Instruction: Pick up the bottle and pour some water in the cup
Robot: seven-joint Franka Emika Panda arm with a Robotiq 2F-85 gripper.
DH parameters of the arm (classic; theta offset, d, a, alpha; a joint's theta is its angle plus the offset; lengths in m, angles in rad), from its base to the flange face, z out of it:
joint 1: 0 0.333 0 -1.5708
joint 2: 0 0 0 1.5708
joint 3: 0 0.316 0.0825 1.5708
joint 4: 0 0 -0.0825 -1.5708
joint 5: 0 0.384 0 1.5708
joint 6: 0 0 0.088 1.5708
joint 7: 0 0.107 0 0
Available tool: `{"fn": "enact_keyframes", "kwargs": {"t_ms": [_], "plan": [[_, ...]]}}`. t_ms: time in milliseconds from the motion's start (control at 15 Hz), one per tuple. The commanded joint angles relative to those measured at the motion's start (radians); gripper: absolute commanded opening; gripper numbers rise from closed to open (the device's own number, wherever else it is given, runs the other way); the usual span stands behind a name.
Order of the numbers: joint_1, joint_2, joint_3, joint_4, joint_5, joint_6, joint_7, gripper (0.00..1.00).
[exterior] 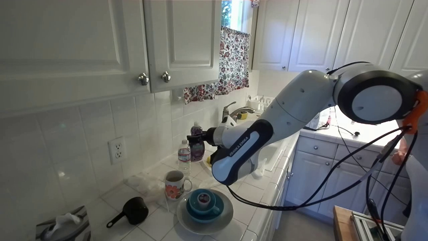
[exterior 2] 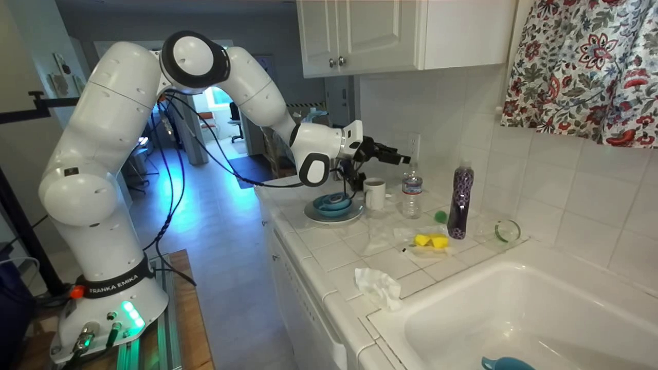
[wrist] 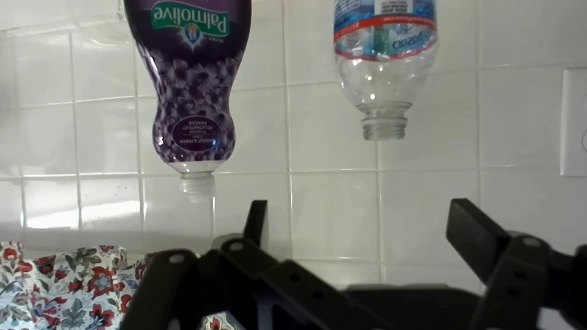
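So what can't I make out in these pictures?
How full the water bottle is: cut off by the wrist view's top edge, too small in both exterior views.
Mug: near wall hides its floor in both exterior views.
Blue item in the sink: bottom edge cuts it off in an exterior view.
Print on the round item in the teal cup: too small in an exterior view.

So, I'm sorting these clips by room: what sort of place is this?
Most likely a kitchen, though home or office isn't clear: a white sink is set into the tiled countertop, with white wall cabinets mounted above.
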Motion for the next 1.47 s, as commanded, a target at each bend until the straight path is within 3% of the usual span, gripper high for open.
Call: {"fn": "enact_keyframes", "kwargs": {"t_ms": [0,533,867,1400], "plan": [[-0.032,0.001,0.04,0.005,0.006,0.006,-0.022,1.0],[-0.047,0.057,0.051,0.051,-0.015,0.05,-0.02,1.0],[-0.061,0.149,0.061,0.156,-0.013,0.116,-0.022,1.0],[-0.062,0.293,0.062,0.345,0.003,0.105,-0.06,1.0]]}}
